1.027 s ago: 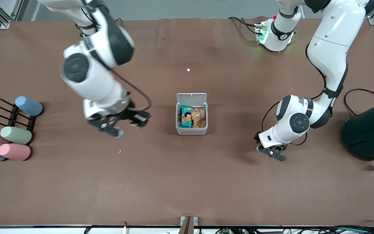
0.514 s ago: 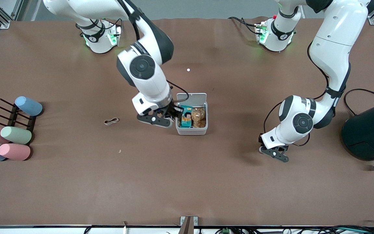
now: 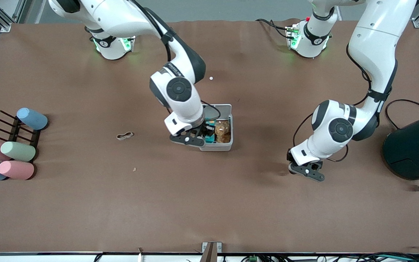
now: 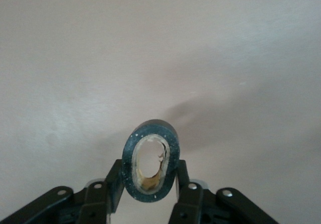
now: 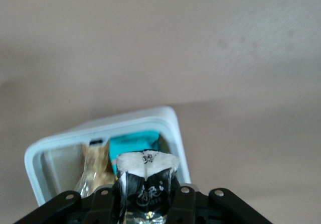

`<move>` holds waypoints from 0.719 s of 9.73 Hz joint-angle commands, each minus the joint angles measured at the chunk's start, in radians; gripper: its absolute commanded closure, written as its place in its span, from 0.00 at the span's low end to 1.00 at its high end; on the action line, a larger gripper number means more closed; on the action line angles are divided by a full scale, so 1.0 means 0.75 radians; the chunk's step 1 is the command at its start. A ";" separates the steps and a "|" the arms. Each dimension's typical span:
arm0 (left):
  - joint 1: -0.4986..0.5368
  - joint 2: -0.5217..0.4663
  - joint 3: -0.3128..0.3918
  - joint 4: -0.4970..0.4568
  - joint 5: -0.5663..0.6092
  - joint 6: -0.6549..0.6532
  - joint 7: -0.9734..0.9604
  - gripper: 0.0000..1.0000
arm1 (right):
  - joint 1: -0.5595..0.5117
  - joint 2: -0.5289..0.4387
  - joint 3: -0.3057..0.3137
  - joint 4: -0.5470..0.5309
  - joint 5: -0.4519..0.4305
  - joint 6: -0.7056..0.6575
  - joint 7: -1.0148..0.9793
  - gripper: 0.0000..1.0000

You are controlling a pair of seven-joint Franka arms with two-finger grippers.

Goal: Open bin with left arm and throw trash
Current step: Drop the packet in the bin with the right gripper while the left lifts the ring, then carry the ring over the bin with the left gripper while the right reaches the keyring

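1. Two claws, each loaded. Right claw [image 3: 203, 135] closed on the crumpled black wrapper [image 5: 145, 184], hanging over the open tub [image 3: 227, 145]; wrapper pinched upright between the fingers [image 5: 183, 204], white inner face showing, directly above the tub's mouth in the right wrist view. Held there, by the look of it, so that parting the fingers drops it straight in.
2. Left claw [image 3: 306, 171] closed on the small dark tape roll [image 4: 149, 161], squeezed to an oval, low over bare desk [image 3: 209, 203] toward the left arm's end, well apart from the tub. Probably kept clear to leave the right arm room, awaiting a turn.
3. Tub near the middle of the desk, open-topped with no lid; the opening step looks still to come. Inside: a teal packet [image 5: 134, 142] and a brownish snack bag [image 3: 223, 131], leaving modest space.
4. Tan rubber band [image 3: 124, 136] flat on the desk, toward the right arm's end from the tub, untouched, not yet thrown away.
5. Farther out: pastel cups [image 3: 16, 169] by a dark rack [image 3: 15, 130] at the right arm's end; large dark teal container [image 3: 415, 147] at the left arm's end. The cups are no part of the job; the container is the bin to open.
6. Main risk: wrapper catching on the rim, since the claw sits near the tub's edge.
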 commanded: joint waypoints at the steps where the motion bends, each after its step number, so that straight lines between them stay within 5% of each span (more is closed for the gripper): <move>1: -0.001 -0.064 -0.098 -0.019 0.014 -0.084 -0.202 1.00 | 0.028 0.026 -0.010 0.025 -0.005 -0.007 0.004 0.95; 2: -0.006 -0.069 -0.159 -0.003 0.020 -0.109 -0.320 1.00 | 0.040 0.034 -0.010 0.023 -0.001 -0.007 -0.006 0.88; 3: -0.018 -0.069 -0.198 0.016 0.026 -0.121 -0.423 1.00 | 0.055 0.042 -0.010 0.023 -0.005 -0.007 0.002 0.65; 4: -0.062 -0.067 -0.204 0.036 0.026 -0.121 -0.503 1.00 | 0.055 0.040 -0.010 0.023 0.003 -0.007 0.006 0.27; 5: -0.107 -0.067 -0.204 0.059 0.026 -0.132 -0.556 1.00 | 0.055 0.040 -0.010 0.023 -0.003 -0.007 0.006 0.05; 7: -0.185 -0.067 -0.204 0.124 0.026 -0.227 -0.666 1.00 | 0.055 0.032 -0.010 0.027 -0.005 -0.007 0.004 0.03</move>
